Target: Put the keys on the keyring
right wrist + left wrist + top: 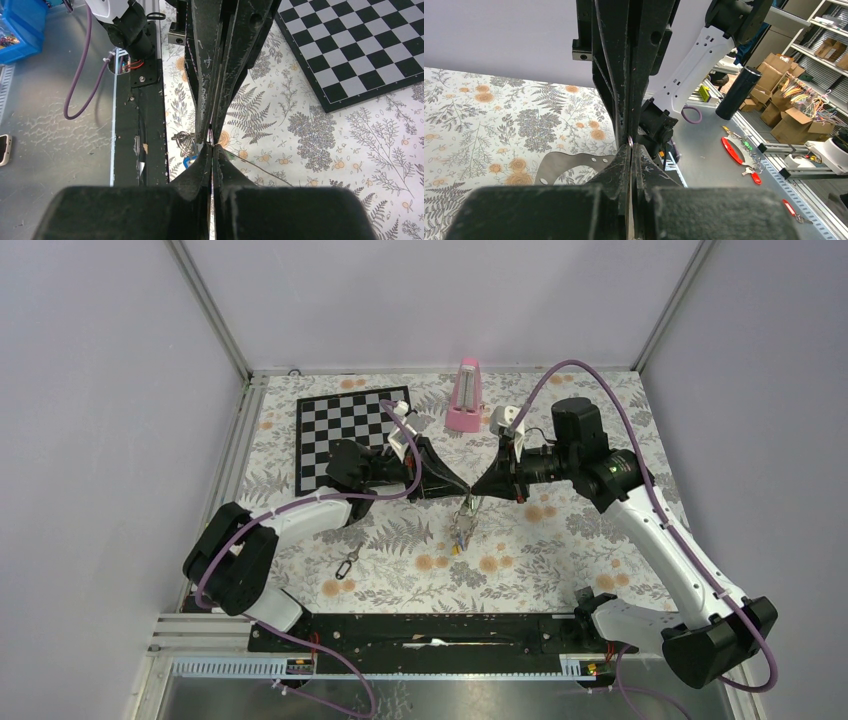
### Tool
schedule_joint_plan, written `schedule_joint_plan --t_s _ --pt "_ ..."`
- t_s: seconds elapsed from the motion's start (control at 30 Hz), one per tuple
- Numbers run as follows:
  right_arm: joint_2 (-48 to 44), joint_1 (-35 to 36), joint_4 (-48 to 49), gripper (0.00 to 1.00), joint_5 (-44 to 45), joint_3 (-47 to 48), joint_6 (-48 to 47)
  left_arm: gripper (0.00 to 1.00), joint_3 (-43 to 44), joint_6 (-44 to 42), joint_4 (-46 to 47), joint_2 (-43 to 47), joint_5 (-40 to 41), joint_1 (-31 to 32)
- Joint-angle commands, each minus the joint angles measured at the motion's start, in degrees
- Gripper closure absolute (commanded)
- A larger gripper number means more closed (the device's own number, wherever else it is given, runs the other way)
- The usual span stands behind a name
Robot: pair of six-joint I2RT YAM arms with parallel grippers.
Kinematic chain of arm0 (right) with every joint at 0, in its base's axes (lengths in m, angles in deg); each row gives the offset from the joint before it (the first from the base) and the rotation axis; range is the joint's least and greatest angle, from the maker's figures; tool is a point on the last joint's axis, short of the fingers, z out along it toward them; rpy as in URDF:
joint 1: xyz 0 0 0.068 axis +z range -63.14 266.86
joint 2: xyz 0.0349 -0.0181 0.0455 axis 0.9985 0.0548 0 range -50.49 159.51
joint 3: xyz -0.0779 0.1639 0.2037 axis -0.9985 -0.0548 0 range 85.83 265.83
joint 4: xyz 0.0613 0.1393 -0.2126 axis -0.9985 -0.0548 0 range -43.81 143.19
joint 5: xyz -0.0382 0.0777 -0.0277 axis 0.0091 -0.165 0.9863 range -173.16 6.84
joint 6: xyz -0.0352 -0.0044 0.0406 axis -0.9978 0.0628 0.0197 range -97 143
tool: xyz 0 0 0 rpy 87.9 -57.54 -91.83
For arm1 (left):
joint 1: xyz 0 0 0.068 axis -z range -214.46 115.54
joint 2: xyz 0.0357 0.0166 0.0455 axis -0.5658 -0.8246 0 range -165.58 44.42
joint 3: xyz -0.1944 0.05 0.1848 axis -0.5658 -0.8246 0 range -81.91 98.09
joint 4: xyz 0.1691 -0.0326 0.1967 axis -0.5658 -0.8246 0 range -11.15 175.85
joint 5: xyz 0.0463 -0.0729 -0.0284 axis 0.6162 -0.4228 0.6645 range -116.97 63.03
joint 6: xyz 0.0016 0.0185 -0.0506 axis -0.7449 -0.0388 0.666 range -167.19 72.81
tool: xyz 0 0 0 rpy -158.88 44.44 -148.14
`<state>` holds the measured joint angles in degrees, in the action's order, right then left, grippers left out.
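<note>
Flowery cloth covers the table (560,550), with plain grey walls all around it. Two big arms reach in from the near edge and meet in the middle.

The left gripper (462,490) and the right gripper (480,487) point at each other, tip to tip. Both sets of jaws are squeezed tight with no gap. Each wrist view shows this up close, with the left gripper (631,147) and the right gripper (212,146) each facing the other one's tips.

A black and white chessboard (345,435) lies flat behind the left jaws. A pink box (465,398) stands behind the spot where the tips meet, well apart from them.

The keys (461,530) sit in a small bunch just on the near side of the touching tips. One blue tag (189,161) shows in the bunch, at its near end. I cannot tell if the bunch hangs or lies on the cloth.

The keyring (630,141) shows only as a tiny silver curve right at the touching tips. I cannot tell which jaws pinch it.

A little silver clip (347,562) lies on the cloth, well apart from the jaws, on the left arm's side.
</note>
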<state>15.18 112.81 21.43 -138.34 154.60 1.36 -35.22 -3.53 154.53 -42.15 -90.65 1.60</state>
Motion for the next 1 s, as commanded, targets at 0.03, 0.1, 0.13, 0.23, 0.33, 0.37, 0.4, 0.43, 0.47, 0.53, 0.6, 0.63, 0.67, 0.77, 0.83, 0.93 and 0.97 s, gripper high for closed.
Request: schedule_joint_plan --t_s 0.03,0.1,0.13,0.23,0.33,0.37,0.4,0.43,0.47,0.53,0.6,0.63,0.67,0.77,0.83,0.93,0.97 --pt "0.41 0.05 -3.18 1.0 2.04 2.74 -3.58 1.0 1.2 -1.82 2.94 0.97 0.67 0.07" --pt "0.57 0.58 -5.93 1.0 4.81 4.16 -5.65 0.9 2.04 -7.65 -2.61 2.09 -0.78 0.07" --pt "0.75 0.93 -7.15 1.0 6.11 4.79 -6.35 0.84 2.95 -11.35 -8.16 2.76 -1.57 0.07" --pt "1.7 1.74 -10.34 1.0 8.97 6.21 -7.71 0.7 6.57 -23.27 -24.07 4.01 -2.37 0.03" --pt "2.73 2.44 -12.21 1.0 11.1 6.95 -8.23 0.62 10.31 -31.28 -35.76 3.89 -1.89 0.14" --pt "2.9 2.63 -12.4 1.0 11.48 6.98 -8.19 0.6 11.14 -32.82 -38.13 3.74 -1.74 0.16" --pt "2.96 2.81 -12.43 1.0 11.79 7.07 -8.22 0.58 11.74 -33.94 -39.5 3.62 -1.57 0.22" --pt "2.97 2.84 -12.44 1.0 11.98 7.0 -8.23 0.58 12.03 -34.7 -40.52 3.48 -1.48 0.36" --pt "3.02 2.95 -12.34 1.0 12.1 6.95 -8.17 0.57 12.32 -35.67 -41.35 3.43 -1.3 0.6" --pt "3.06 3.02 -12.17 1.0 12.11 6.89 -7.97 0.57 12.68 -36.97 -42.95 3.19 -1.0 1.1" --pt "3.15 3.05 -11.99 1.0 12.07 6.82 -7.88 0.58 12.87 -37.32 -43.44 2.84 -0.8 1.54" --pt "3.16 3.05 -11.87 1.0 12.03 6.75 -7.8 0.59 12.96 -37.33 -43.46 2.67 -0.77 1.83" --pt "3.19 3.05 -11.73 1.0 11.98 6.64 -7.71 0.6 12.93 -37.33 -43.46 2.42 -0.8 1.95" --pt "3.18 3.05 -11.51 1.0 11.94 6.37 -7.66 0.63 13.04 -37.33 -43.46 2.05 -0.83 2.29" --pt "3.18 3.05 -11.37 1.0 11.94 6.09 -7.62 0.66 13.17 -37.25 -43.38 1.82 -1.05 2.48" --pt "3.11 3.05 -11.02 1.0 11.85 5.74 -7.53 0.74 13.24 -37.0 -43.16 1.53 -1.18 2.69" --pt "3.08 3.09 -10.93 1.0 11.8 5.59 -7.53 0.76 13.24 -36.86 -43.04 1.46 -1.23 2.68"
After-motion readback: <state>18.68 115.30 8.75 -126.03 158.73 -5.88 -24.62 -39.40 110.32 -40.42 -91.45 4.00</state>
